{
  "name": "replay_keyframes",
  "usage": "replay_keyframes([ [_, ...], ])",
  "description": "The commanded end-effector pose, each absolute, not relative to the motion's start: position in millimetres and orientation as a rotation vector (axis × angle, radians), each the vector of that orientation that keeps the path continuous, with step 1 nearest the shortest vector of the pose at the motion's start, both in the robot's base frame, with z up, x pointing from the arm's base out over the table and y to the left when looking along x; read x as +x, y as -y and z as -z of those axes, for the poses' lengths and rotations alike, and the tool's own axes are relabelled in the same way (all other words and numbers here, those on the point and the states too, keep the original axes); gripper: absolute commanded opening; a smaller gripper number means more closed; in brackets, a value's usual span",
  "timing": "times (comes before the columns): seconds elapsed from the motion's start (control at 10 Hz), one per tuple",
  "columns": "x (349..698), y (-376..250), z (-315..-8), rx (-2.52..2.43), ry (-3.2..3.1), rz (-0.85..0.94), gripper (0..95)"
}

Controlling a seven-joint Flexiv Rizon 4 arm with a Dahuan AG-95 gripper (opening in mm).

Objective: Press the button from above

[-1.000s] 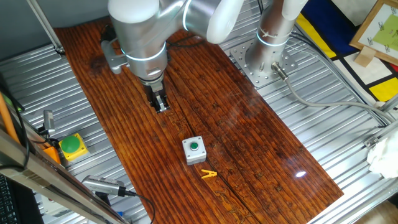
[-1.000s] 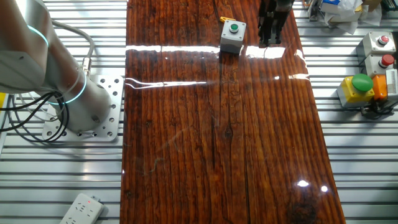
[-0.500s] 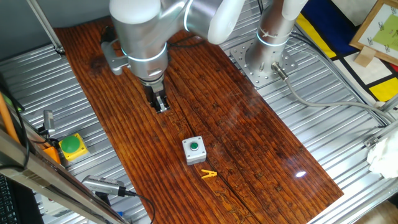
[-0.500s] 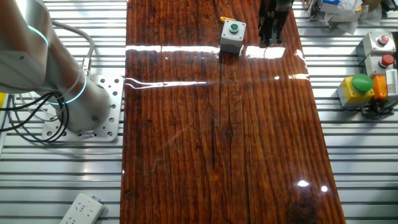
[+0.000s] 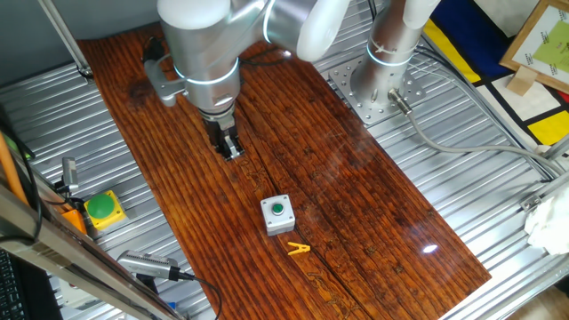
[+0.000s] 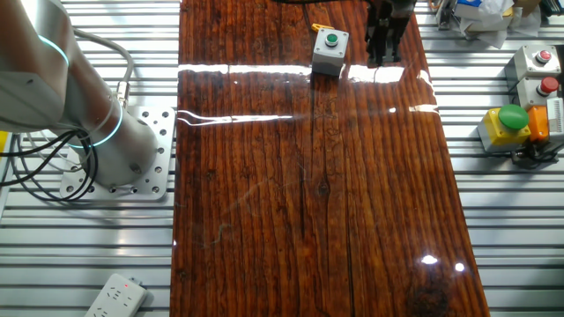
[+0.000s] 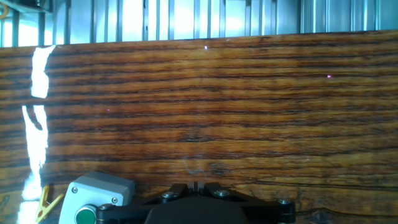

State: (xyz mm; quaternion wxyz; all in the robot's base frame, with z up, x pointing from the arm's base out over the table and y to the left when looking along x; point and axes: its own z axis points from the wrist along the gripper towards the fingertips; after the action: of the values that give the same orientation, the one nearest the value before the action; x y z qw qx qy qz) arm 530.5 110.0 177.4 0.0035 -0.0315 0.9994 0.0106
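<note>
Hand view: the button (image 7: 86,216) in its grey box (image 7: 99,190) sits at lower left; gripper (image 5: 231,151) hangs apart from it over the wooden board (image 5: 338,178); fingers are closed.

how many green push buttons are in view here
2. The button in its small grey box sits on the wooden board beside a yellow clothespin. A larger green button in a yellow housing rests off the board on the metal table. Others may be hidden.

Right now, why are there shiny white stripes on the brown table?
That is lamp glare on the glossy wooden table: the other fixed view has bright streaks across it near the button, the hand view a white strip at left, one fixed view a small spot.
</note>
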Motion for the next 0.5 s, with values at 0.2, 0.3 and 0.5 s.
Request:
replay_keyframes([
  [0.2, 529.7, -109.8, -177.7, -0.117, -3.127, -0.043, 0.0],
  [0.3, 529.7, -109.8, -177.7, -0.117, -3.127, -0.044, 0.0],
  [0.5, 529.7, -109.8, -177.7, -0.121, -3.127, -0.041, 0.0],
])
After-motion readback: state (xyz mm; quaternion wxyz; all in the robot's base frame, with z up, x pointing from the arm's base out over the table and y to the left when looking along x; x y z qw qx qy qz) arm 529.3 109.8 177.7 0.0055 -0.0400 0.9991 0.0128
